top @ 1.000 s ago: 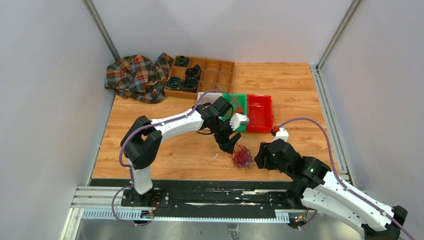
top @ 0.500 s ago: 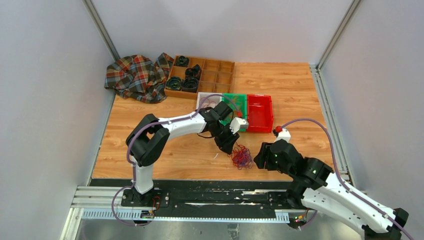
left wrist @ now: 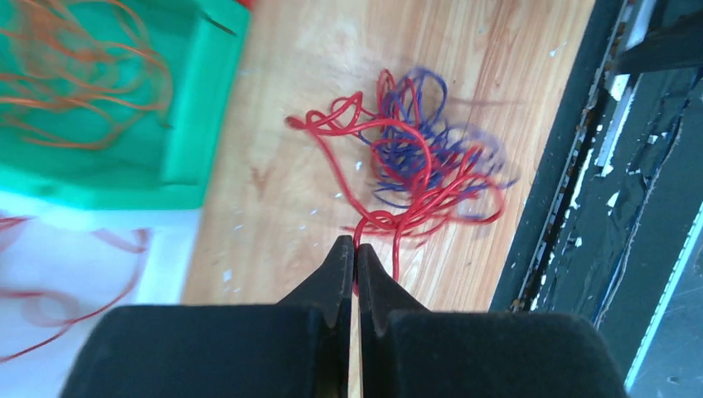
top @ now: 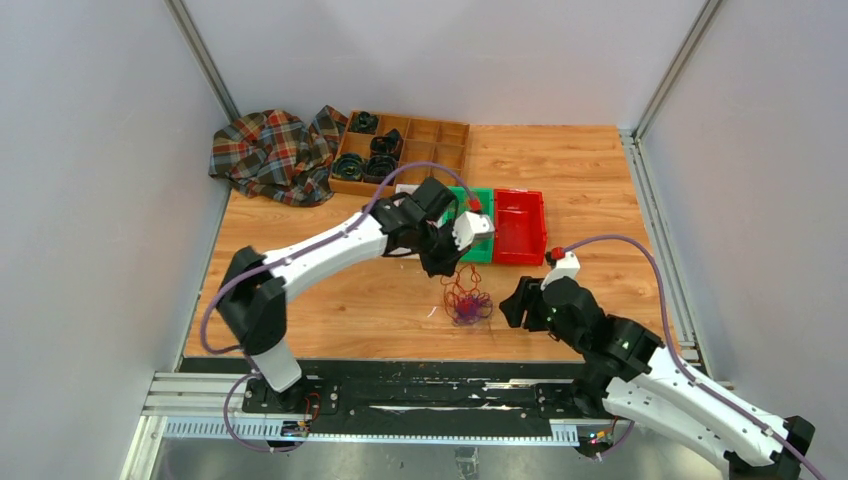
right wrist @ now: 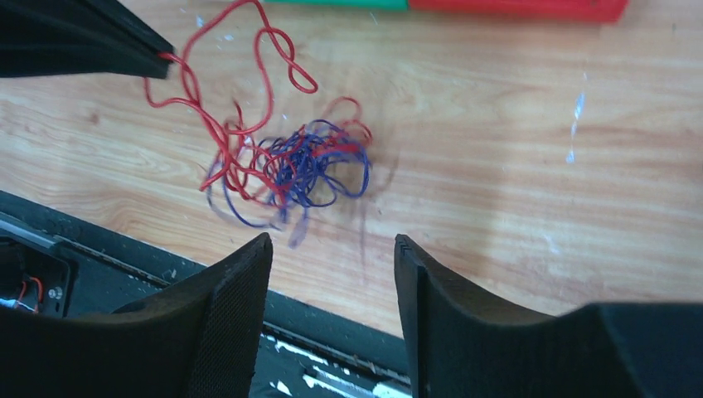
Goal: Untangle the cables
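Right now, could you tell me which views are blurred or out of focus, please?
Left wrist: the blue cable is motion-smeared, the red cable crisper; the orange wires in the green bin are soft. Right wrist: the blue cable shows ghost streaks, while the table is sharp. Top: evenly lit and sharp, though the tangle is tiny.

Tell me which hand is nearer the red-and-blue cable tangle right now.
Left. The left hand is shut on a red strand running out of the cable tangle, on its far side. The right hand sits open to its right, not touching it.
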Available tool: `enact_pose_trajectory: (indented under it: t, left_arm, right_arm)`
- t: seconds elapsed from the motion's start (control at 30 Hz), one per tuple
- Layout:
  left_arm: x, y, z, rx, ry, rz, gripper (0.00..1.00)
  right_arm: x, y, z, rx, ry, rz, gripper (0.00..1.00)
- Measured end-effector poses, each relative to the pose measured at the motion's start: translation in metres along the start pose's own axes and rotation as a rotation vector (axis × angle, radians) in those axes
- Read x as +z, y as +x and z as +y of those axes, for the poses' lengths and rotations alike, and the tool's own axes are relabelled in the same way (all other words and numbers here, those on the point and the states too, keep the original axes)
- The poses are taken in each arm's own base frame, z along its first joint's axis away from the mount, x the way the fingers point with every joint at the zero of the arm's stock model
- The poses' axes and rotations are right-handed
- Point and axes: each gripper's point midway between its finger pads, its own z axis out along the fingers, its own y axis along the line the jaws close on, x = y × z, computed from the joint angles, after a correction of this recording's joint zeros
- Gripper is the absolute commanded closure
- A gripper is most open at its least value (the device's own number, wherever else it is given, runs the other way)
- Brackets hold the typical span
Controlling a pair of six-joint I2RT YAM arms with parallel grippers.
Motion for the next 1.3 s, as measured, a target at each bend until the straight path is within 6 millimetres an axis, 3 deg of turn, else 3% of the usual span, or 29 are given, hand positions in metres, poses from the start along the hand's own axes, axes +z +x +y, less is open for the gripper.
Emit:
enact_pose_trajectory:
  t: [0.2,0.33,0.47,0.67,0.9,1.3]
  left_arm:
    - [-0.084,-0.046,-0.008,0.177,-0.120,-0.133,0.99]
    - [-0.115,-0.053,-0.015,0.224,-0.151,-0.157,0.99]
    - [-0.124,-0.043,-0.018,0.229,-0.163,-0.118,0.99]
    - [-0.138,-0.037,-0.022,0.228,-0.181,-0.102,0.99]
    - [-0.156,-0.042,-0.029,0.227,-0.197,-0.143,0.99]
    - [-0.168,-0.056,-0.036,0.193,-0.192,-0.192,1.00]
  right_arm:
    - [0.008,-0.034,0.029,-0.071,-0.091,-0.112,0.37]
    - [0.017,-0.057,0.057,-0.118,-0.163,-0.169,0.32]
    - [0.025,-0.074,0.086,-0.171,-0.231,-0.214,0.31]
    - [0.018,-0.089,0.126,-0.220,-0.349,-0.292,0.30]
    - [0.009,-0.106,0.149,-0.212,-0.433,-0.373,0.30]
    - [0.016,-0.101,0.174,-0.231,-0.521,-0.365,0.30]
